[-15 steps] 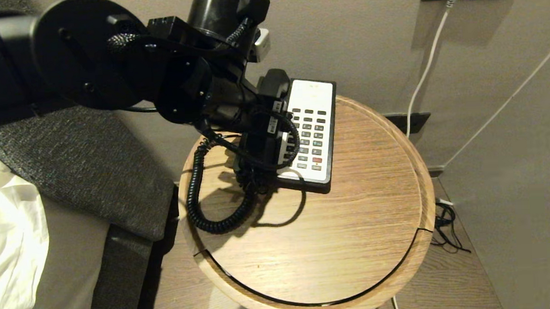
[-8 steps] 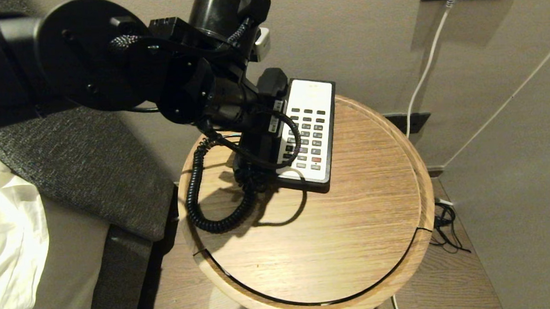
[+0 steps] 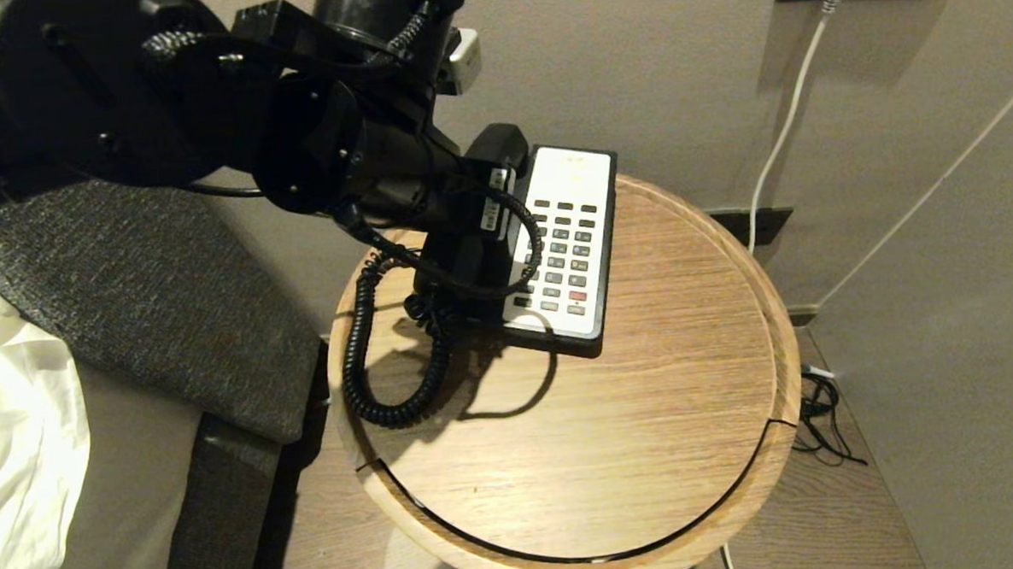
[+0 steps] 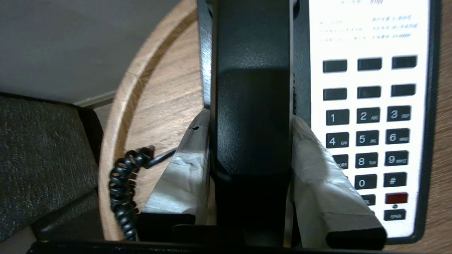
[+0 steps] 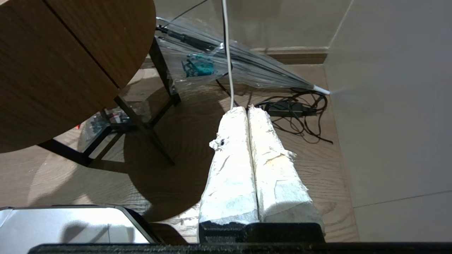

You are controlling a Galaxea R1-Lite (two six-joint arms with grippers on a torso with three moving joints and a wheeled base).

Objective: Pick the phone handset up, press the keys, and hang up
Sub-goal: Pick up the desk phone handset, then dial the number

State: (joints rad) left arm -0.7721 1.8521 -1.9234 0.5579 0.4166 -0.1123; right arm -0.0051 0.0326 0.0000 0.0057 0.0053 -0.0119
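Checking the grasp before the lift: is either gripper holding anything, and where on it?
The left gripper clamps the glossy black plastic phone handset around its middle; the right gripper holds nothing.

Head high above; left wrist close on the phone, right wrist on the floor.

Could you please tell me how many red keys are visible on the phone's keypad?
1: the red key sits near the keypad's bottom row, below the hash key; the pincer finger hides some keys.

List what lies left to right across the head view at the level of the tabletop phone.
White bedding → grey padded headboard → coiled cord → phone handset in the left gripper → keys → white cable on the wall.
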